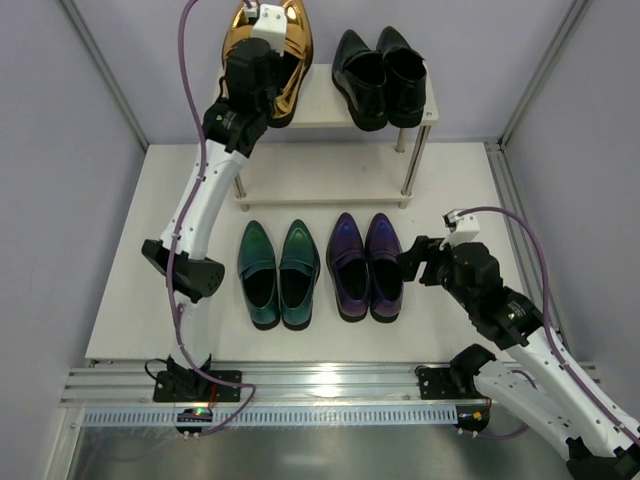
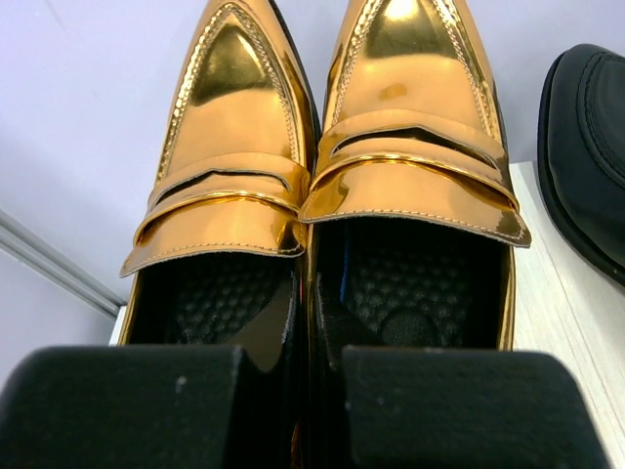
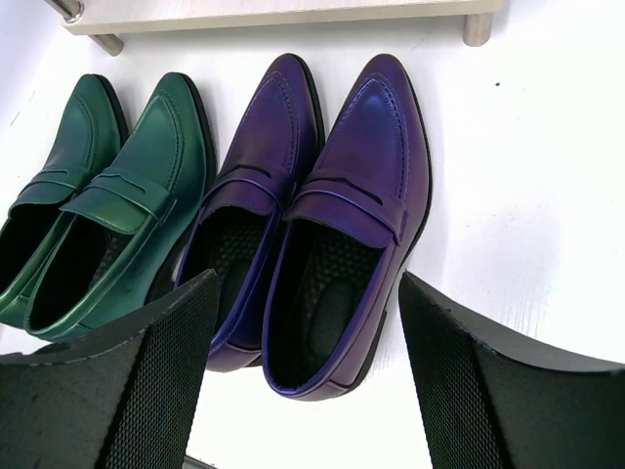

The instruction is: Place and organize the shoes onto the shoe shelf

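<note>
The gold shoes (image 1: 288,45) are at the left end of the shoe shelf's top board (image 1: 322,108), toes pointing back. My left gripper (image 1: 260,85) is shut on their two touching inner walls, one finger inside each shoe (image 2: 317,366). I cannot tell whether the pair rests on the board. The black pair (image 1: 380,75) stands on the top board at the right and shows at the edge of the left wrist view (image 2: 591,147). The teal pair (image 1: 278,272) and purple pair (image 1: 366,265) stand on the table in front of the shelf. My right gripper (image 1: 412,262) is open and empty, hovering at the purple pair's heel end (image 3: 308,293).
The shelf's lower board (image 1: 330,192) shows bare between its metal posts (image 1: 412,165). Grey walls close in behind and at both sides. The teal pair (image 3: 88,205) lies close beside the purple pair (image 3: 352,205). White table (image 3: 527,176) shows to the right of the purple pair.
</note>
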`<state>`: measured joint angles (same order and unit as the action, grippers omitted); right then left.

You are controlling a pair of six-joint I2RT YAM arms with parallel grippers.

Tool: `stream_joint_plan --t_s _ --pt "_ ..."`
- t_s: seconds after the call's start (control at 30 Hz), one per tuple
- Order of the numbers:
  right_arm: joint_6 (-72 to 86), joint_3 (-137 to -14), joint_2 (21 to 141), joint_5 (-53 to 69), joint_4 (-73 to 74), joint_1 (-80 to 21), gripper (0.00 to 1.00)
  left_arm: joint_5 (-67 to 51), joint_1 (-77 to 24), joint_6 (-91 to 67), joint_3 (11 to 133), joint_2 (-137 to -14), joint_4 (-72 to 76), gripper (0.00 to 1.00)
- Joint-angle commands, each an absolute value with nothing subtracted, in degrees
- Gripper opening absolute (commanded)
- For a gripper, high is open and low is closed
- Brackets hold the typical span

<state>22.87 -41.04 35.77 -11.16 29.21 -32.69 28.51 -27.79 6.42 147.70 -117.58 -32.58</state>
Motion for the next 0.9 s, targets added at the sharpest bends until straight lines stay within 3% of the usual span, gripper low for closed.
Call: stream_joint_plan --t_s 0.0,0.23,0.5,0.87 --pt "22.9 -40.6 34.6 -13.0 29.6 -33.0 0.76 30.1 -28.1 6.7 149.9 -115.0 -17.0 0.0" --pt "22.9 -40.4 34.2 -13.0 29.8 -33.0 0.76 30.4 -28.1 5.6 149.5 -114.8 -17.4 0.01" --pt "22.9 -40.5 33.9 -13.1 29.9 -33.0 0.76 30.5 -28.3 6.1 148.5 -113.4 -15.3 0.24" --pt "23.0 -40.7 33.1 -13.7 30.8 -33.0 0.76 29.3 -29.9 4.7 147.2 -108.4 -13.0 0.27"
